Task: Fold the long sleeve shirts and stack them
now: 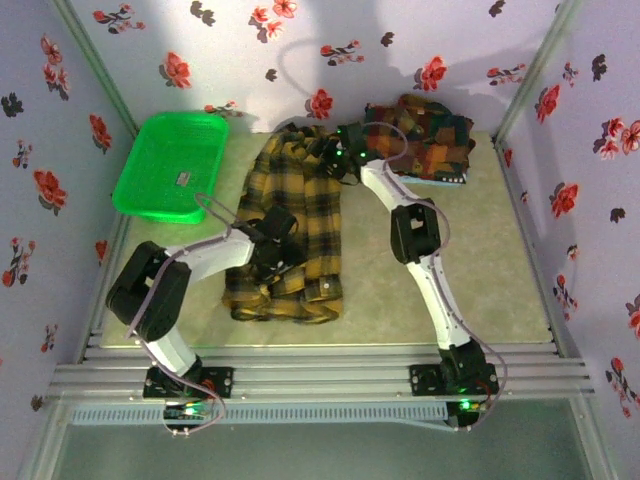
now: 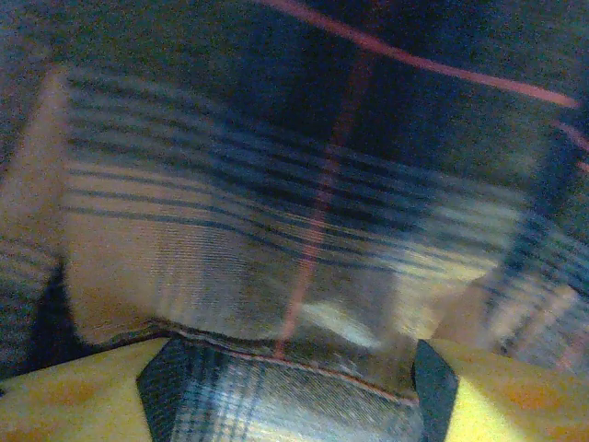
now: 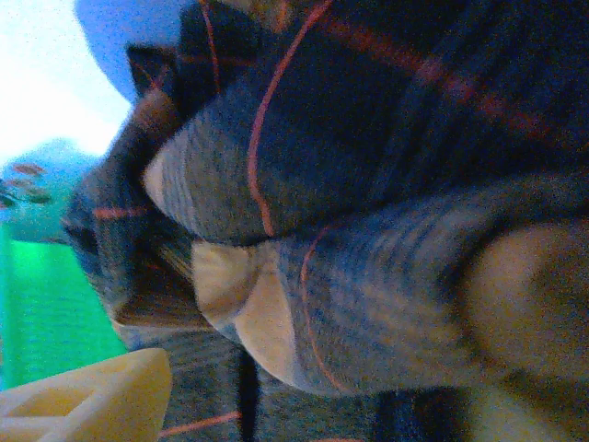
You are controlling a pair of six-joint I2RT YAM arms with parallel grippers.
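Mustard-yellow plaid shirt (image 1: 318, 215) lies rumpled, roughly folded lengthwise.

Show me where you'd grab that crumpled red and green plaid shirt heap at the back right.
The red and green plaid shirt heap sits bunched close to the back wall, so its near edge looks easiest. Come from the front and above, and pinch a raised fold there.

Mustard-and-black check on the shirt (image 1: 320, 205) centre frame, red, orange and dark green check on the pile (image 1: 440, 140) upper right, bright green basket (image 1: 160, 150) upper left, pale beige bench (image 1: 480, 270).
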